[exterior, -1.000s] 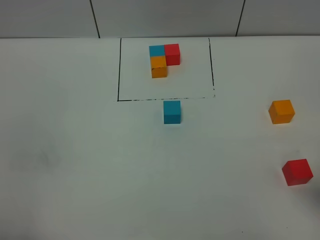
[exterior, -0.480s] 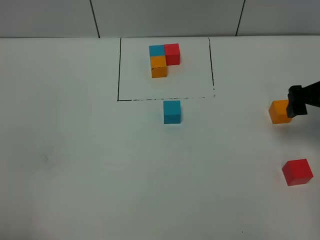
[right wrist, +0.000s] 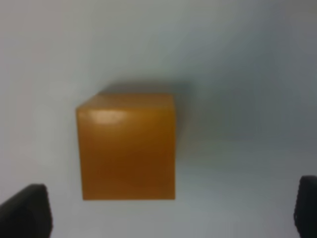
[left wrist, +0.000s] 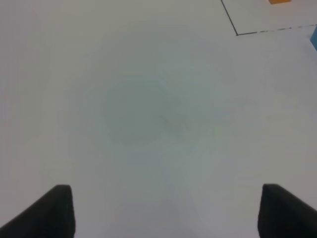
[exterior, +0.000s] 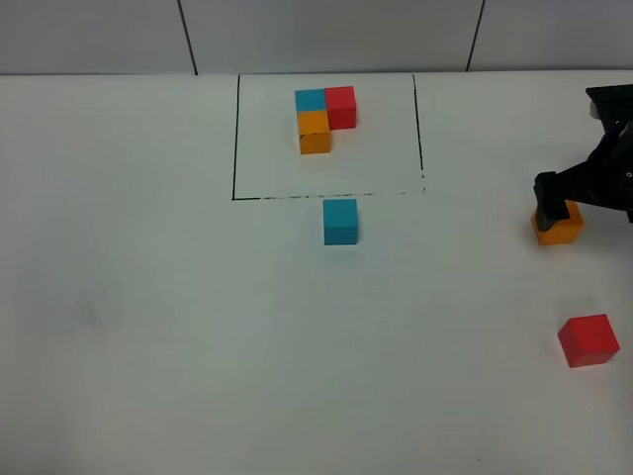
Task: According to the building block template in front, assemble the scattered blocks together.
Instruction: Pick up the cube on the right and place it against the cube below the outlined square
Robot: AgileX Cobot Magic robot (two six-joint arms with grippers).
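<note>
The building block template [exterior: 321, 114] is an L of blue, red and orange cubes inside a black-lined rectangle at the far centre. The scattered teal cube [exterior: 340, 221] sits just in front of that rectangle. The scattered orange cube [exterior: 560, 232] is at the right and the scattered red cube [exterior: 588, 340] is nearer, at the right edge. My right gripper [exterior: 569, 203] hovers over the orange cube, partly covering it. In the right wrist view it is open [right wrist: 166, 213], and the orange cube [right wrist: 126, 146] lies ahead of the fingertips. My left gripper [left wrist: 168, 213] is open and empty over bare table.
The table is white, with a grey panelled wall [exterior: 326, 35] along its far edge. The rectangle's near-left corner line [left wrist: 237, 33] shows in the left wrist view. The right arm [exterior: 608, 148] reaches in from the right edge.
The right arm has come in from the right edge and moved left over the orange cube. None of the cubes has moved.
</note>
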